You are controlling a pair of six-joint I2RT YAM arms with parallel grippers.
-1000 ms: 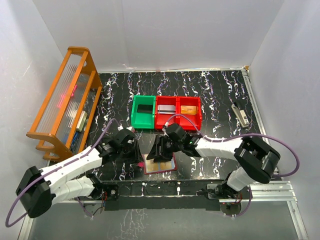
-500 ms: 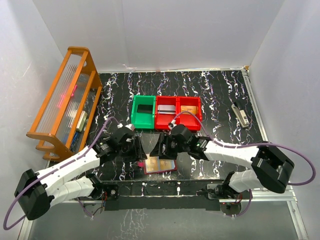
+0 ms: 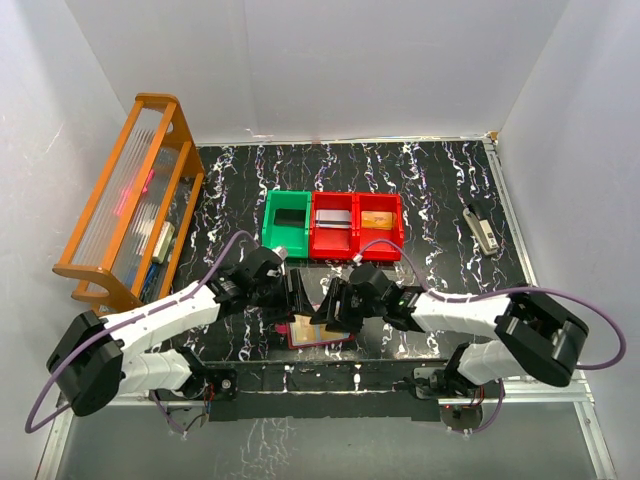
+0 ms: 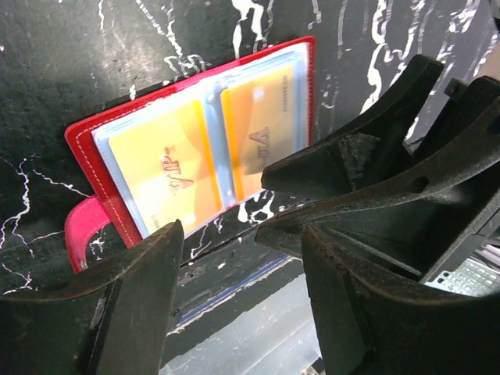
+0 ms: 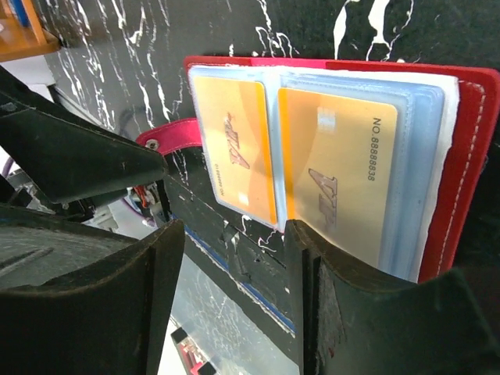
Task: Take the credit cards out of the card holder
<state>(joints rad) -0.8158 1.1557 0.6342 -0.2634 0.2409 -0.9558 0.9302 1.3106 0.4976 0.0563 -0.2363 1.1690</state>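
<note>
Black marbled tabletop [image 3: 430, 180], seen from above. Near its front edge the red card holder [image 4: 82, 152] is laid open, 2 gold credit cards [image 4: 168, 176] tucked in clear sleeves [image 5: 426, 156]. Left pincer [image 4: 238, 250] and right pincer [image 5: 234, 250] are held just above it, jaws parted, nothing gripped.

Glossy plastic cards [image 5: 336, 172] & leather-look holder [image 5: 473, 156]

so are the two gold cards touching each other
Apart. The left wrist view shows one gold card and the other gold card in separate clear sleeves of the open card holder, a pale strip between them.
</note>
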